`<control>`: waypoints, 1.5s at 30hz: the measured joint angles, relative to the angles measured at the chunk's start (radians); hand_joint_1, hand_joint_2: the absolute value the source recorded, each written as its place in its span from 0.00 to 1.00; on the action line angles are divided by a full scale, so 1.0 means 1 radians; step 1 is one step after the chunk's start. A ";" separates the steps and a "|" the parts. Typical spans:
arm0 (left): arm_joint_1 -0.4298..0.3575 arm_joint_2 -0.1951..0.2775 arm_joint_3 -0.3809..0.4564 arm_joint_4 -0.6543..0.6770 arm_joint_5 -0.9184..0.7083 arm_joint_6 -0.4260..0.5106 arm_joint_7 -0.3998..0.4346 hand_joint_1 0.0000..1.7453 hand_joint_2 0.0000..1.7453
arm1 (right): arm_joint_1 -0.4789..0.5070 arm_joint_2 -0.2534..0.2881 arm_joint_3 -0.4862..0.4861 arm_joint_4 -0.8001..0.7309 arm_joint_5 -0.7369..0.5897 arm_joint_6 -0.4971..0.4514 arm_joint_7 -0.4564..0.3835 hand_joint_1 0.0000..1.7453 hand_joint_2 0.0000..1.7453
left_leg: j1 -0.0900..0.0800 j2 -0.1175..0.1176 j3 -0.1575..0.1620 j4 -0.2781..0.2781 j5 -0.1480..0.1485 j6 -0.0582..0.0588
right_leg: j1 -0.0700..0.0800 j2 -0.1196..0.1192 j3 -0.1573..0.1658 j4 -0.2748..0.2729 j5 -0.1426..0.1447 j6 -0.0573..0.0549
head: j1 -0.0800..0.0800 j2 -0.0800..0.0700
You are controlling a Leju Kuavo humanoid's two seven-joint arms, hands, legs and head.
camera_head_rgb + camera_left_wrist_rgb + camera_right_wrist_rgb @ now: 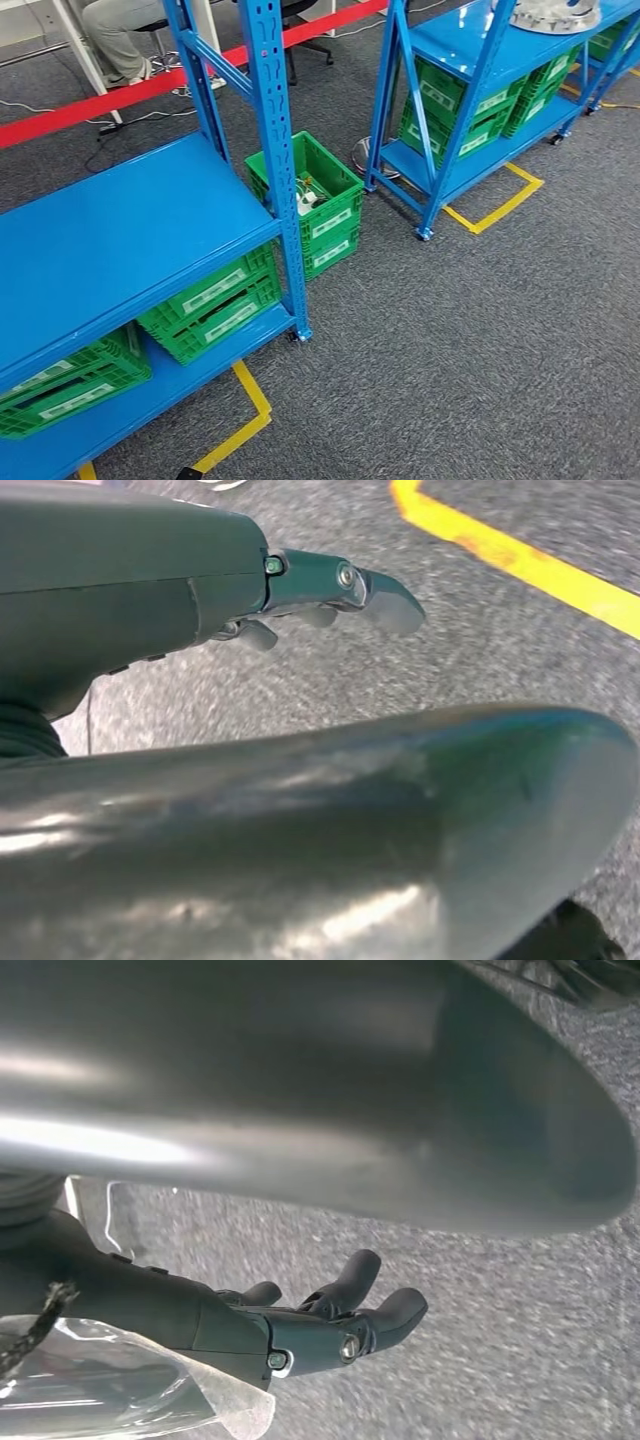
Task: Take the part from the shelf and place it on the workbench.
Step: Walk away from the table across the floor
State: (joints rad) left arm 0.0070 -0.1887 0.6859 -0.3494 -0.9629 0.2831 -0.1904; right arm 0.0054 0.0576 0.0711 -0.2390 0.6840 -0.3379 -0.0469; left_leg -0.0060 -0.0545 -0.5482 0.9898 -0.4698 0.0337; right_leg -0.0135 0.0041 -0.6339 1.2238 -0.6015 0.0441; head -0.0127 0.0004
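A pale grey round metal part [555, 12] lies on the top board of the far blue shelf [460, 40], at the upper right of the head view. White and grey bits [306, 197] lie inside an open green crate [332, 225] on the floor between the two shelves. My left hand [332, 590] hangs over grey carpet with its fingers stretched out and nothing in it. My right hand [332, 1325] also hangs over the carpet, fingers loosely curved; only carpet shows between thumb and fingers. A clear plastic sheet [113, 1385] shows beside its base; whether they touch is unclear.
The near blue shelf [128, 235] fills the left, with green crates [215, 300] on its lower board. More green crates [453, 110] sit in the far shelf. Yellow tape [498, 205] marks the floor. A red barrier strip [90, 100] and a seated person [121, 35] are behind.
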 joint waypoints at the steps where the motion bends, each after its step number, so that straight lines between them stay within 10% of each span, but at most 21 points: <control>1: 0.001 0.000 0.000 0.000 0.000 0.000 0.000 0.00 0.00 | 0.000 0.000 0.000 0.000 0.000 0.000 -0.001 0.00 0.00 | 0.002 -0.014 0.003 0.001 -0.003 -0.004 | -0.004 0.019 0.028 -0.071 0.042 0.002 | 0.000 0.000; 5: -0.001 0.000 0.000 0.000 0.000 0.000 0.000 0.00 0.00 | -0.001 0.000 0.003 0.002 0.000 -0.002 -0.005 0.00 0.00 | 0.004 -0.061 -0.009 0.011 -0.004 -0.028 | -0.011 0.087 0.092 -0.210 0.084 -0.010 | 0.003 0.000; 8: 0.004 0.001 0.000 0.000 0.000 0.001 0.000 0.00 0.00 | -0.001 0.000 0.006 0.002 0.000 -0.003 -0.006 0.00 0.00 | 0.006 -0.047 -0.023 0.030 -0.015 -0.044 | -0.010 0.050 0.099 -0.215 0.085 -0.031 | -0.003 0.000; 11: 0.001 0.002 0.000 0.000 0.001 0.002 0.000 0.00 0.00 | 0.001 -0.001 0.008 0.002 0.001 -0.005 -0.007 0.00 0.00 | 0.006 0.032 -0.101 0.193 -0.099 -0.056 | -0.006 0.002 0.104 -0.219 0.081 -0.046 | -0.013 0.000; 14: 0.003 0.002 0.000 0.000 0.003 0.002 0.000 0.00 0.00 | 0.004 -0.001 0.009 0.002 0.001 -0.005 -0.008 0.00 0.00 | 0.008 0.046 -0.154 0.301 -0.118 -0.056 | -0.001 -0.044 0.110 -0.219 0.073 -0.051 | -0.014 0.000; 18: 0.003 0.003 0.000 0.000 0.003 0.002 0.000 0.00 0.00 | 0.000 -0.001 0.015 0.002 0.001 -0.006 -0.010 0.00 0.00 | -0.007 0.108 -0.040 0.076 -0.006 -0.026 | 0.010 -0.091 0.126 -0.219 0.060 -0.045 | -0.013 0.000; 22: 0.003 0.003 0.000 0.000 0.003 0.002 0.000 0.00 0.00 | -0.006 -0.001 0.017 0.001 0.002 -0.007 -0.010 0.00 0.00 | -0.013 0.106 -0.017 0.014 -0.003 -0.010 | 0.015 -0.128 0.138 -0.223 0.048 -0.027 | -0.011 0.000; 26: 0.004 0.001 0.000 0.000 0.006 0.004 0.000 0.00 0.00 | -0.007 -0.001 0.018 -0.001 0.003 -0.008 -0.010 0.00 0.00 | 0.000 0.062 -0.005 -0.005 0.007 0.001 | 0.009 -0.022 0.063 -0.067 -0.033 -0.009 | -0.002 0.000; 29: 0.002 -0.001 0.000 0.000 0.006 0.003 0.000 0.00 0.00 | -0.001 -0.001 0.018 0.000 0.001 -0.008 -0.009 0.00 0.00 | 0.001 0.020 -0.003 -0.004 0.005 0.001 | 0.003 -0.005 -0.022 0.067 -0.055 -0.001 | -0.001 0.000; 32: 0.005 -0.001 0.000 0.000 0.007 0.002 0.000 0.00 0.00 | 0.001 -0.001 0.018 0.000 0.000 -0.008 -0.009 0.00 0.00 | 0.006 -0.022 0.003 0.001 -0.002 -0.009 | -0.009 0.030 0.034 -0.093 0.057 0.008 | 0.001 0.000; 35: 0.001 -0.001 0.000 0.000 0.010 0.002 0.001 0.00 0.00 | 0.001 -0.001 0.018 0.002 -0.002 -0.009 -0.010 0.00 0.00 | 0.008 -0.057 -0.008 0.012 -0.005 -0.028 | -0.018 0.095 0.088 -0.203 0.084 -0.002 | 0.005 0.000; 37: 0.003 0.000 0.000 0.000 0.012 0.002 0.001 0.00 0.00 | 0.001 -0.001 0.019 0.002 -0.003 -0.009 -0.009 0.00 0.00 | 0.011 -0.077 -0.015 0.014 -0.003 -0.039 | -0.017 0.074 0.092 -0.205 0.083 -0.018 | 0.006 0.000; 41: 0.000 0.000 0.000 0.000 0.015 0.002 0.001 0.00 0.00 | 0.001 -0.002 0.019 0.002 -0.004 -0.010 -0.009 0.00 0.00 | 0.009 0.020 -0.080 0.146 -0.074 -0.056 | -0.015 0.015 0.101 -0.209 0.078 -0.043 | -0.008 0.000; 43: -0.002 0.000 0.000 0.000 0.015 0.002 0.001 0.00 0.00 | 0.004 -0.002 0.019 0.002 -0.004 -0.011 -0.010 0.00 0.00 | 0.012 0.040 -0.143 0.267 -0.119 -0.060 | -0.011 -0.020 0.105 -0.209 0.072 -0.050 | -0.010 0.000; 45: 0.001 0.000 0.000 0.000 0.016 0.001 0.001 0.00 0.00 | 0.004 -0.002 0.019 0.002 -0.006 -0.011 -0.010 0.00 0.00 | 0.013 0.046 -0.155 0.287 -0.101 -0.059 | -0.009 -0.049 0.111 -0.209 0.066 -0.051 | -0.010 0.000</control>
State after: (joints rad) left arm 0.0081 -0.1887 0.6855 -0.3490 -0.9469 0.2842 -0.1896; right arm 0.0092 0.0553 0.0900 -0.2369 0.6785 -0.3487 -0.0565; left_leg 0.0072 -0.0084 -0.7028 1.2770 -0.5713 -0.0254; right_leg -0.0223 -0.0453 -0.5233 1.0146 -0.5353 -0.0068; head -0.0226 0.0004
